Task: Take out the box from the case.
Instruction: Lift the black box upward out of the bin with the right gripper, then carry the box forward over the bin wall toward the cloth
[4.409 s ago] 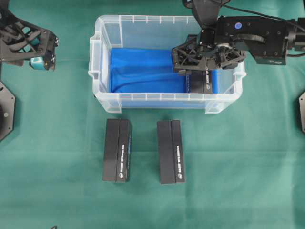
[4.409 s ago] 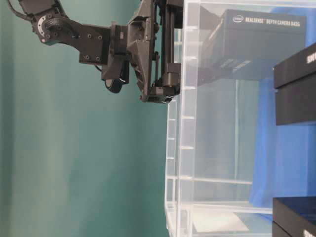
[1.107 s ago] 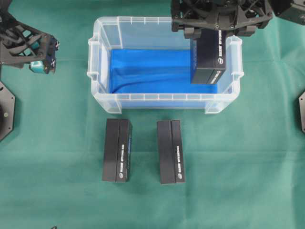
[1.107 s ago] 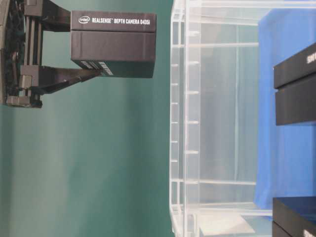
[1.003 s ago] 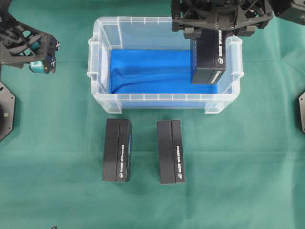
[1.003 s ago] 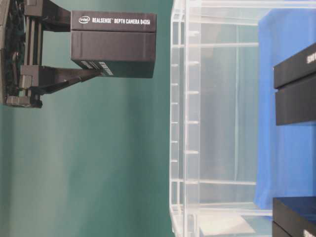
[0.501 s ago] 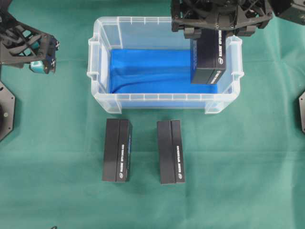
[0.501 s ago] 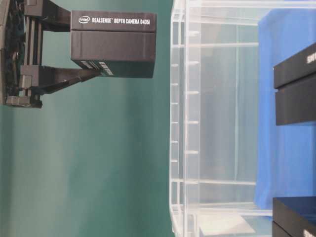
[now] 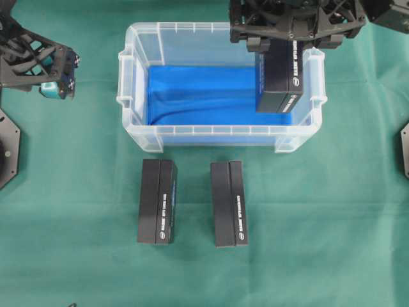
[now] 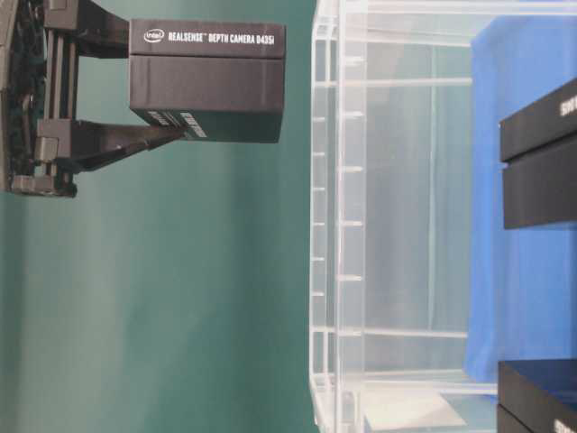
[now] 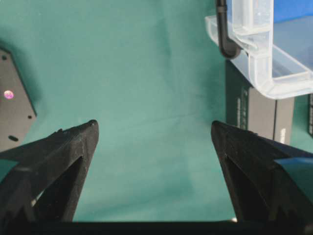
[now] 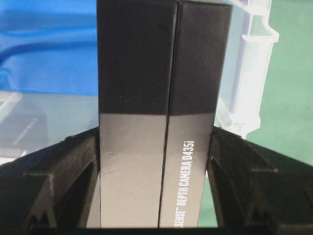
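Note:
The box is a long black carton with white lettering, and my right gripper is shut on it. It hangs over the right end of the case, a clear plastic bin with a blue lining. In the table-level view the box is wholly clear of the case's rim. In the right wrist view my right gripper presses both of the box's long sides. My left gripper waits at the far left, away from the case. It stands open over bare cloth.
Two more black cartons lie side by side on the green cloth in front of the case. Black base plates sit at the left edge and right edge. A case corner shows in the left wrist view.
Since the oldest frames my right gripper has lifted the box from the case's floor to above its rim. Over the last second nothing has moved.

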You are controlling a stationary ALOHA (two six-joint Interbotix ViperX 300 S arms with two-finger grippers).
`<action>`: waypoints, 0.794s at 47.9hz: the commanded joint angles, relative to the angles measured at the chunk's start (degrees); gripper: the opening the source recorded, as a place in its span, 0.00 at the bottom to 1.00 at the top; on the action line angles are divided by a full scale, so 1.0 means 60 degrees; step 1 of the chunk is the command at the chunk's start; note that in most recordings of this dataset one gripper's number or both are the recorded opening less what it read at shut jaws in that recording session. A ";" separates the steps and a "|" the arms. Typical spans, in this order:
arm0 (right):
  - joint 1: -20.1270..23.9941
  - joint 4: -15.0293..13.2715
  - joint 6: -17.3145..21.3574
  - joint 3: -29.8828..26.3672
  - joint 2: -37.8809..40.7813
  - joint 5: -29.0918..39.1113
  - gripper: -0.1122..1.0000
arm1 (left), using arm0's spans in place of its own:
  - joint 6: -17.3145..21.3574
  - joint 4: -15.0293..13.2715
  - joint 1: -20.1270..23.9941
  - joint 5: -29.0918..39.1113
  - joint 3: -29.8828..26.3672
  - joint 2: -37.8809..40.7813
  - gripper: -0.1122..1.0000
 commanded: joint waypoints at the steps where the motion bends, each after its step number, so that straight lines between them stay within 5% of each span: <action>1: 0.0161 0.0000 -0.0015 -0.0264 -0.0381 0.0015 0.69 | 0.0000 0.0044 -0.0029 -0.0029 -0.0176 -0.0103 0.97; 19: 0.1172 -0.0059 0.0513 -0.0264 -0.0557 0.0015 0.69 | 0.0029 0.0029 -0.0059 -0.0029 -0.0176 -0.0103 0.97; 38: 0.3208 -0.0059 0.2358 -0.0264 -0.0557 0.0029 0.69 | 0.0044 0.0029 -0.0103 -0.0029 -0.0176 -0.0103 0.97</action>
